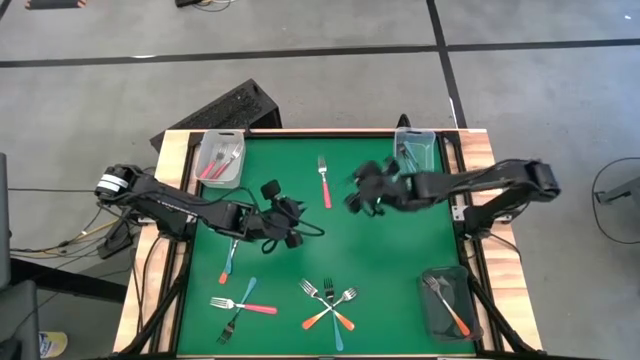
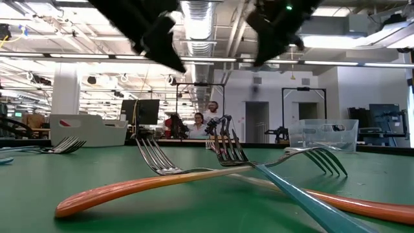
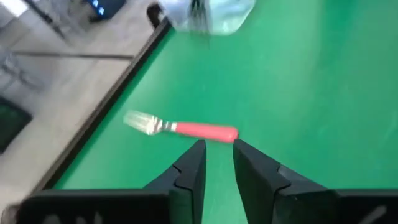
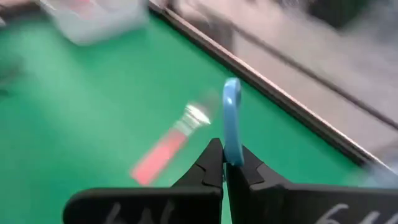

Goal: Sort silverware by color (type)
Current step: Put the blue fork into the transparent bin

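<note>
Above the mat, right gripper (image 4: 224, 163) clamps blue fork (image 4: 231, 118).

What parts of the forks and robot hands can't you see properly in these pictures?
- Blue fork pinched in the right gripper: its tines are hidden behind the fingers in the right wrist view.
- Left gripper: plain in the left wrist view but too small from above, holding nothing that shows.
- Forks in the clear bin: too small to count in the high view.
- Both arms: cut off by the low view's top edge.

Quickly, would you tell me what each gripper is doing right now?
Left gripper: slightly open, empty, above a pink-red fork.
Right gripper: shut on a blue fork.
</note>
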{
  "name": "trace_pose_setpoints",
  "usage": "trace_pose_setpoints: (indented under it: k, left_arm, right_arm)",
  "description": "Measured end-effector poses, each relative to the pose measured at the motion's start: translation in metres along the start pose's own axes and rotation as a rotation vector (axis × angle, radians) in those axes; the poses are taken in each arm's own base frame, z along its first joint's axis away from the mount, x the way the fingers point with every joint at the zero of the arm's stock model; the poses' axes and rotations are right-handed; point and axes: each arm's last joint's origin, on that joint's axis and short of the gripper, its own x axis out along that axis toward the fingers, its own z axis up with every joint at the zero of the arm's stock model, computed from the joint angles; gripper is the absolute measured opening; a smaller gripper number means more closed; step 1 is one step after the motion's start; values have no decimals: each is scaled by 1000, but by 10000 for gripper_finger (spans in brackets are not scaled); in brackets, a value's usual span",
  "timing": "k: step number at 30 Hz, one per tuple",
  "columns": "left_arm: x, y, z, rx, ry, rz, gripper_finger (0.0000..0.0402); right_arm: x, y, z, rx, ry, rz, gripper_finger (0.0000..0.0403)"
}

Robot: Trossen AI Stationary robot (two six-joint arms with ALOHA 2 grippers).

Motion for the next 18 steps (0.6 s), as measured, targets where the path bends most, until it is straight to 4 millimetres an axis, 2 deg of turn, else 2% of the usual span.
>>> trace_pose_setpoints:
  k: [5, 9, 14, 18]
  left_arm:
    - [6, 0, -22, -59, 34, 43, 87]
    - [8, 2, -32, -89, 56, 56, 89]
    - [9, 2, -33, -97, 63, 50, 89]
    - [8, 2, -34, -93, 64, 52, 89]
  right_arm:
    - [0, -74, 12, -14, 253, -188, 15]
    - [13, -121, 9, -45, 421, -308, 15]
    - [41, -157, 1, -32, 600, -325, 14]
    - [69, -167, -15, 13, 756, -246, 31]
